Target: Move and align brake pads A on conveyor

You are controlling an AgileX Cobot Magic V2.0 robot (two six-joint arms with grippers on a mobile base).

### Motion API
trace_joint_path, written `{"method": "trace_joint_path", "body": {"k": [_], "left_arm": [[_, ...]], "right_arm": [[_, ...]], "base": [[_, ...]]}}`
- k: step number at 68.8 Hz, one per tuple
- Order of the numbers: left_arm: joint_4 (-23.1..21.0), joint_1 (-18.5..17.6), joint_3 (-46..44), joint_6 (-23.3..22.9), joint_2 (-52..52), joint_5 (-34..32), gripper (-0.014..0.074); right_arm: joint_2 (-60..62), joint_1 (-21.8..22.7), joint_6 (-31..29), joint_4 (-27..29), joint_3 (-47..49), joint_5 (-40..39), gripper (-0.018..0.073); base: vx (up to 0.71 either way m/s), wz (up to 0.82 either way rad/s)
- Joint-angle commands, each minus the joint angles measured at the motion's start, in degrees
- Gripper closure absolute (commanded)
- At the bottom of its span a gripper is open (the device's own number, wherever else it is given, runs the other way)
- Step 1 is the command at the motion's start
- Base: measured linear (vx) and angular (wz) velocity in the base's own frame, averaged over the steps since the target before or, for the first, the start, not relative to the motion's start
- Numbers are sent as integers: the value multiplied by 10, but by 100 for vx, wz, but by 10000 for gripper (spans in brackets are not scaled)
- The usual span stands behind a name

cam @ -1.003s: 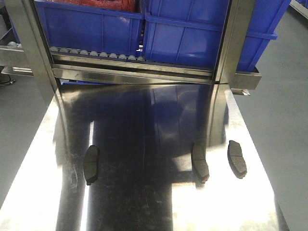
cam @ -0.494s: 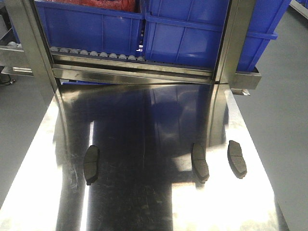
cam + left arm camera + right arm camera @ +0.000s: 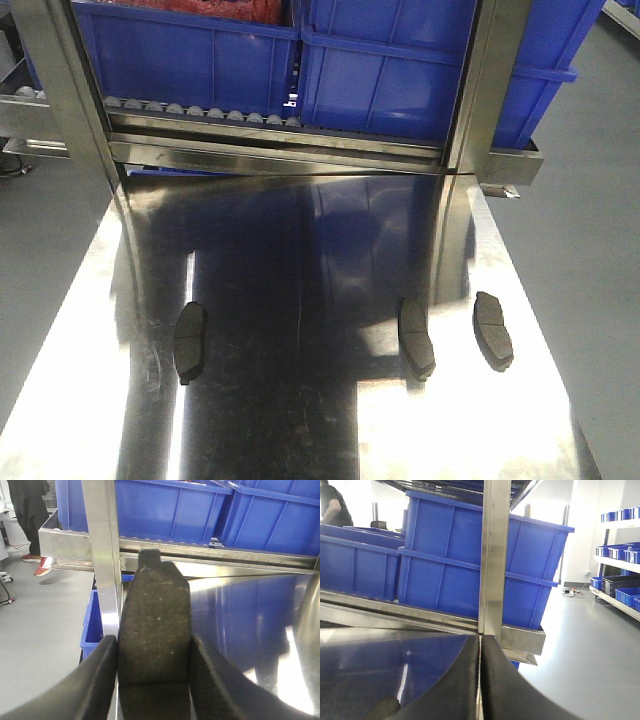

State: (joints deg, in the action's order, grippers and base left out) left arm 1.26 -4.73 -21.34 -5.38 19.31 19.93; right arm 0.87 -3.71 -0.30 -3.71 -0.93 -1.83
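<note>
The front camera's frame takes in neither arm, only the steel table (image 3: 90,380). Three brake pads lie flat on it in a loose row on the near half. The left pad (image 3: 190,343) lies alone, well apart from the middle pad (image 3: 417,337). The middle pad sits near the right pad (image 3: 493,330) without touching it. The glare and dark reflections on the steel make their centre grooves hard to read. At the far end, the blue bins (image 3: 200,60) stand on a roller rack (image 3: 200,110), their tops cut off by the frame.

On the left wrist camera, the left gripper (image 3: 154,647) is clamped on a fourth pad (image 3: 155,600). It stands on end between the black fingers (image 3: 97,680), grainy face toward the lens, and I cannot see its lower end. A steel post (image 3: 102,555) rises just behind it, and a person (image 3: 30,510) stands far left, head out of frame.

On the right wrist camera, the right gripper (image 3: 480,650) has its fingers (image 3: 505,690) pressed together with nothing between them. A dark blur (image 3: 385,707) low on the left is too soft for me to name.
</note>
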Motion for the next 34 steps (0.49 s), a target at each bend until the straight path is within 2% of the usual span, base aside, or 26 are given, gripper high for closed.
{"method": "trace_joint_path", "body": {"k": [1,10,28,34], "left_arm": [[-4,-1,-18,-1,3,-56,602],[-4,-1,-18,-1,3,-56,602],[-4,-1,-18,-1,3,-56,602],[-4,-1,-18,-1,3,-56,602]], "right_arm": [[-5,1,-6,3,50,-39,569],[-68,1,-6,5,134,30,569],[-282,1,-8,8,265,189,569],[-342,1,-8,25,307,252,569]], "base": [[0,0],[0,0],[0,0],[0,0]]}}
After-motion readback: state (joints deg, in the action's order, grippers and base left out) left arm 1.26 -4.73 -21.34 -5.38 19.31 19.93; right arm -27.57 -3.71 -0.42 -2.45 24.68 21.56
